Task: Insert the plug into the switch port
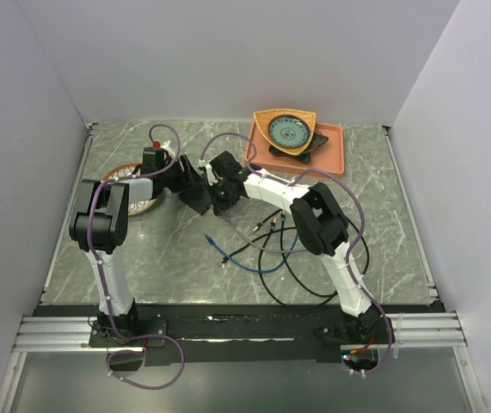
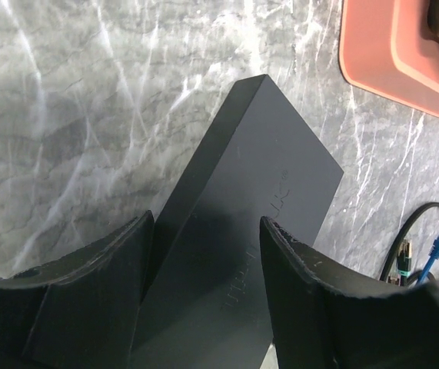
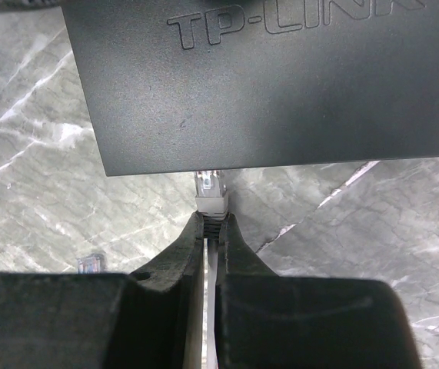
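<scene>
The flat matte-black switch box (image 2: 257, 154) lies on the marble table (image 1: 383, 224). My left gripper (image 2: 207, 223) is open, and its fingers (image 2: 111, 277) stand apart over the box's near end. In the right wrist view the same box (image 3: 265, 84) fills the top, lettering up. My right gripper (image 3: 211, 219) is shut on the plug (image 3: 211, 194), a grey boot with a clear tip. The tip meets the box's near edge. The switch port itself is hidden under that edge. From above, both grippers meet at the box (image 1: 198, 200).
An orange tray (image 1: 335, 155) with a patterned bowl (image 1: 288, 132) stands at the back right, its corner (image 2: 380, 46) close to the box. Loose black and blue cables (image 1: 266, 249) lie mid-table. A blue plug (image 2: 434, 250) and a clear plug (image 3: 88, 264) lie nearby. A plate (image 1: 129, 175) is left.
</scene>
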`<act>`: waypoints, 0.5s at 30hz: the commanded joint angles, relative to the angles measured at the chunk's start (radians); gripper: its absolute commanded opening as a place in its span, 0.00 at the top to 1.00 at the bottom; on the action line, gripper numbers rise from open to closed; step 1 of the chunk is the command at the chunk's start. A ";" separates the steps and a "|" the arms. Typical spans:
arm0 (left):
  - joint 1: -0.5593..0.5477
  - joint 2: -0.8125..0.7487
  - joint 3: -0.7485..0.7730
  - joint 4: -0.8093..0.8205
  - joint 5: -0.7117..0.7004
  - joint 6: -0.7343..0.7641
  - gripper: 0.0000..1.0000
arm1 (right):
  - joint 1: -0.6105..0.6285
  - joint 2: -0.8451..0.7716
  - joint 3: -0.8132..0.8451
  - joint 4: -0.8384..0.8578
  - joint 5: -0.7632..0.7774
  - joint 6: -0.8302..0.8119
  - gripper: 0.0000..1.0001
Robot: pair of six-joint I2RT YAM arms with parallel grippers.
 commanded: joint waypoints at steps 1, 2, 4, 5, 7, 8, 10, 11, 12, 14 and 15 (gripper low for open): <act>-0.030 0.020 0.026 -0.092 0.161 -0.008 0.39 | -0.014 0.018 0.100 0.210 0.002 0.018 1.00; -0.030 0.021 0.030 -0.095 0.175 -0.007 0.39 | -0.015 0.021 0.107 0.210 0.000 0.020 1.00; -0.030 0.024 0.034 -0.097 0.184 -0.003 0.40 | -0.017 0.030 0.123 0.213 -0.007 0.012 1.00; -0.030 0.026 0.032 -0.097 0.189 -0.002 0.40 | -0.017 0.033 0.129 0.213 -0.012 0.011 1.00; -0.030 0.030 0.035 -0.099 0.204 0.000 0.41 | -0.015 0.044 0.147 0.213 -0.017 0.004 1.00; -0.030 0.030 0.035 -0.100 0.209 0.000 0.42 | -0.015 0.047 0.155 0.207 -0.017 0.004 1.00; -0.030 0.040 0.040 -0.106 0.227 0.004 0.44 | -0.018 0.058 0.172 0.204 -0.015 0.001 1.00; -0.030 0.043 0.041 -0.108 0.233 0.004 0.45 | -0.017 0.061 0.179 0.204 -0.017 0.004 1.00; -0.032 0.044 0.043 -0.109 0.244 0.007 0.46 | -0.018 0.068 0.184 0.199 -0.017 0.004 1.00; -0.032 0.049 0.044 -0.112 0.262 0.009 0.48 | -0.021 0.073 0.196 0.201 -0.017 0.011 1.00; -0.032 0.052 0.046 -0.114 0.269 0.013 0.48 | -0.021 0.076 0.199 0.205 -0.017 0.012 1.00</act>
